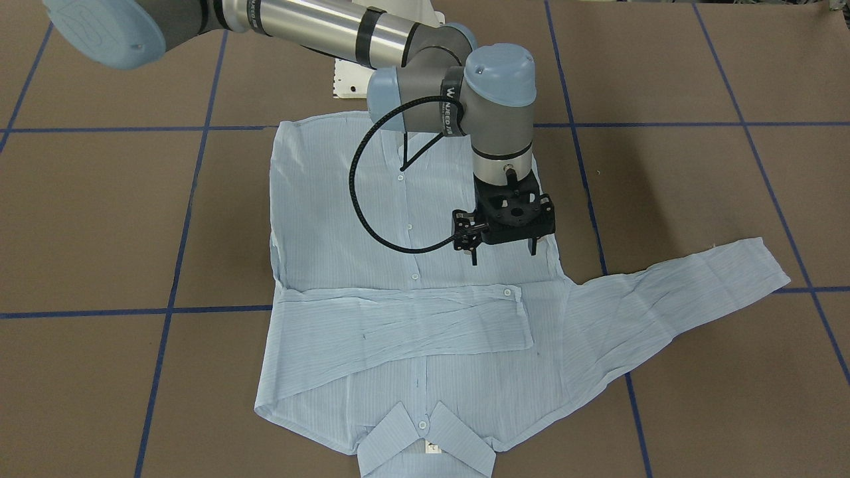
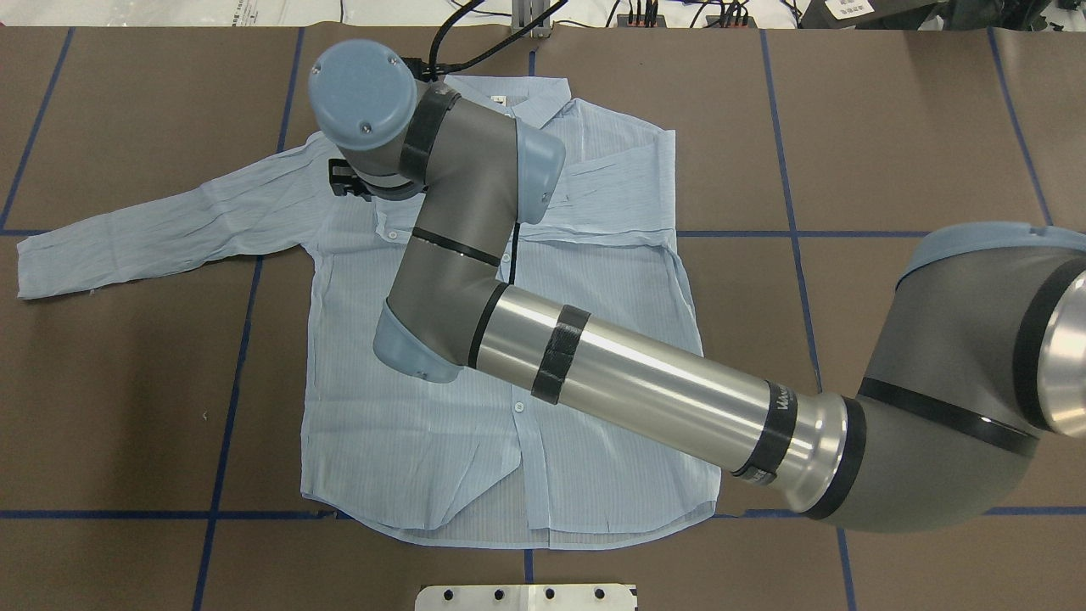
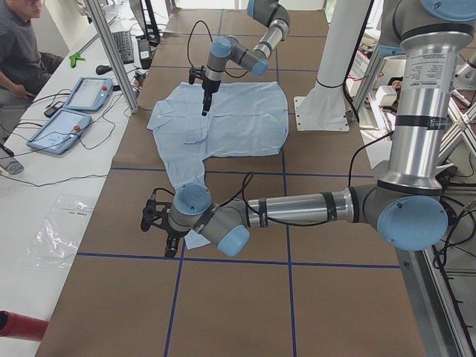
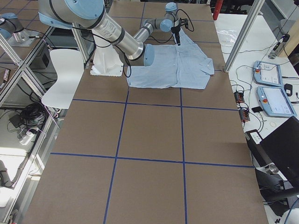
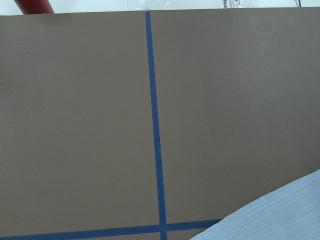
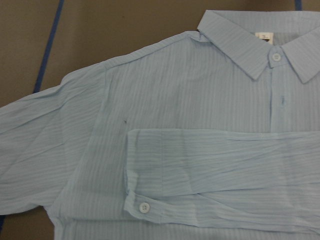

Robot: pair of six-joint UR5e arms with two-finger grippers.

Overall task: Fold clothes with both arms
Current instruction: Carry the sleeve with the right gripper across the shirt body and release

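The light-blue striped shirt (image 1: 372,219) (image 2: 424,433) lies flat, front up and buttoned, on the brown table, its collar (image 1: 425,438) (image 6: 235,35) on the side away from the robot. One sleeve (image 1: 398,325) (image 6: 225,170) is folded across the chest. The other sleeve (image 1: 697,279) (image 2: 127,229) stretches out flat toward the robot's left. My right gripper (image 1: 503,257) hangs open well above the shirt's body and holds nothing. My left gripper (image 3: 159,238) hovers by the outstretched sleeve's cuff (image 5: 280,220). It shows only in the exterior left view, open and empty.
The white pedestal base (image 1: 345,79) (image 2: 526,598) stands at the robot's edge behind the shirt hem. A person (image 3: 22,44) sits at a side bench with two tablets (image 3: 67,123) and cables. Blue tape lines (image 5: 155,125) grid the brown table.
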